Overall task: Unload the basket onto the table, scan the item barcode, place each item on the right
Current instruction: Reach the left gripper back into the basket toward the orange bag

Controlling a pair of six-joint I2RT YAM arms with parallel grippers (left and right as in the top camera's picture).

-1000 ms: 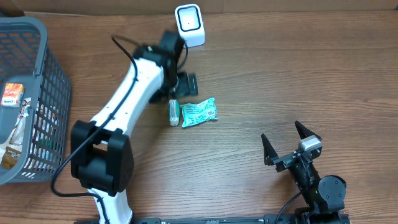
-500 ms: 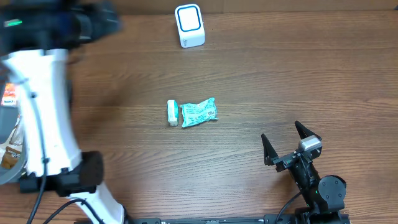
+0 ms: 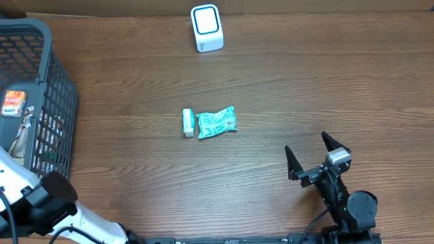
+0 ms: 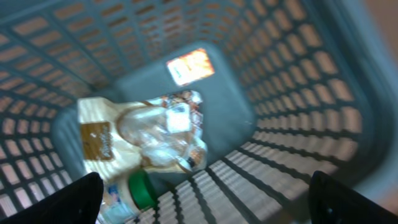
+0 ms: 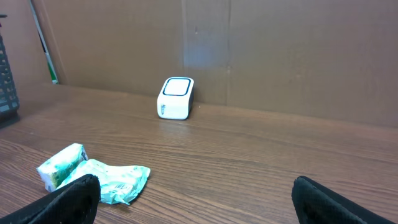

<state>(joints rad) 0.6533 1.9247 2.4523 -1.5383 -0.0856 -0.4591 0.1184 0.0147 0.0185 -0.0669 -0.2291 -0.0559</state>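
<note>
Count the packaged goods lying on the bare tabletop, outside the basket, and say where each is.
2. A small white box lies mid-table; a teal packet lies close beside it, on the side away from the basket. None seem hidden there.

No wording can be read anywhere. The crinkled teal-and-white plastic packet (image 3: 217, 123) near the middle of the wooden desk (image 3: 305, 81) carries print too small to make out. At nine o'clock, the small orange-and-white label (image 3: 13, 102) inside the grey plastic mesh basket (image 3: 57, 95) is blurred. So is the brown patch on the cream packet (image 4: 96, 140) beneath it.
</note>
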